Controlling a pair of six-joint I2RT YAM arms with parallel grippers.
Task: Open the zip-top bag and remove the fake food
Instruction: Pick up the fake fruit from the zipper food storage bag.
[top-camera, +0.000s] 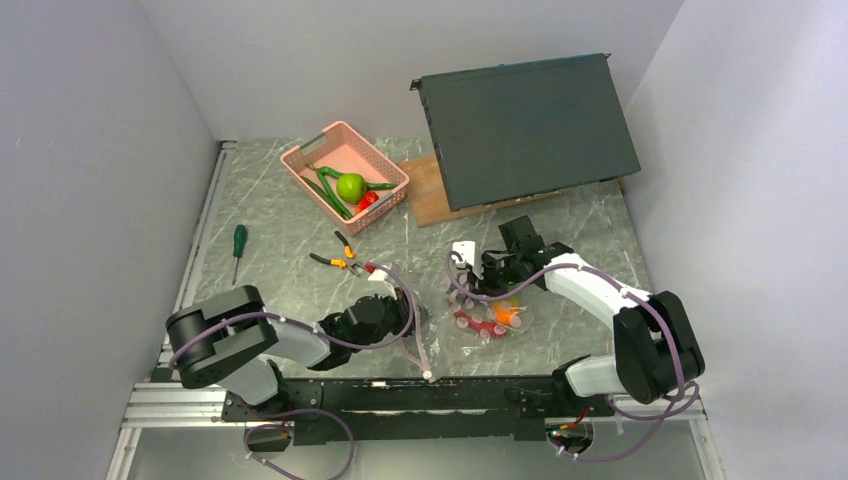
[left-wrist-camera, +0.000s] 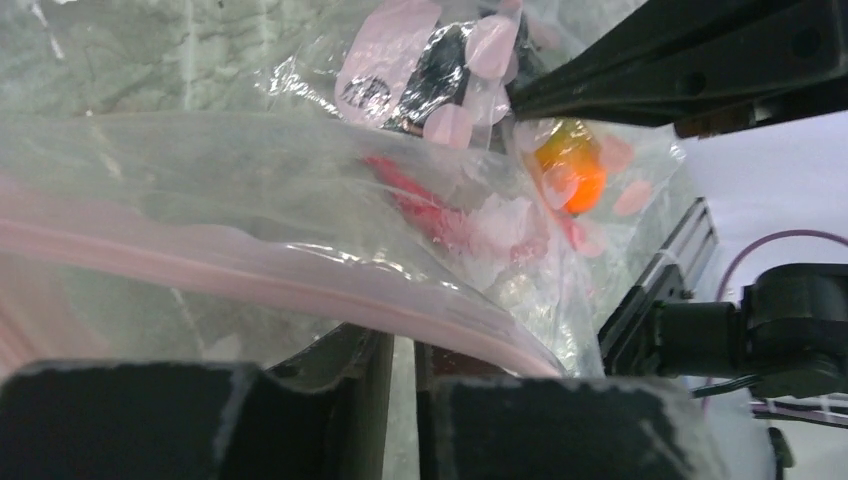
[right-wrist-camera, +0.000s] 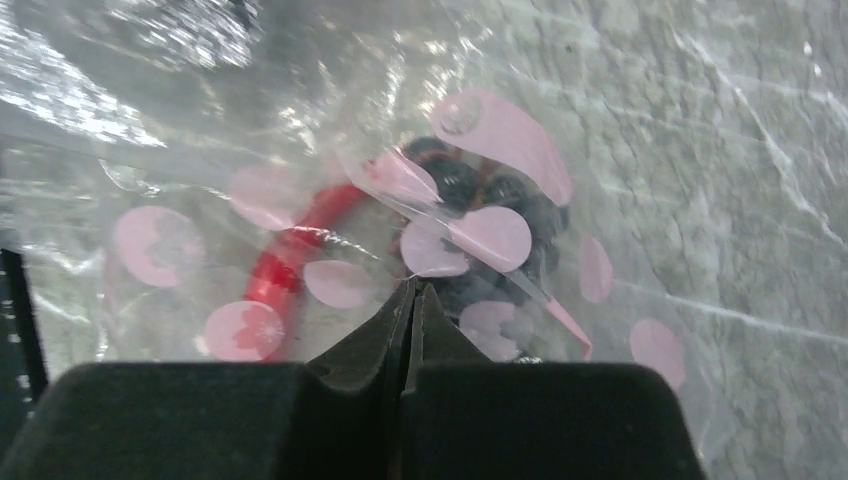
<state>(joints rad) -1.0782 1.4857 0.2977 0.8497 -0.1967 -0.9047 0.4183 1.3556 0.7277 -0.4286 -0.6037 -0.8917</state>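
my left tool (left-wrist-camera: 403, 345) pinches the zip-top bag (left-wrist-camera: 250, 200) to hold it; my right tool (right-wrist-camera: 411, 295) clenches its clear side to pull it open.

Overall: bright, even light from above; shadows in the top view are soft.
Glare: white highlights on the wrinkles of the zip-top bag (right-wrist-camera: 150, 90) and streaks on the marble table (top-camera: 270, 230).
Focus: both wrist views are soft, their nearest foreground dark and blurred.
Exposure: the right side of the left wrist view is washed out.
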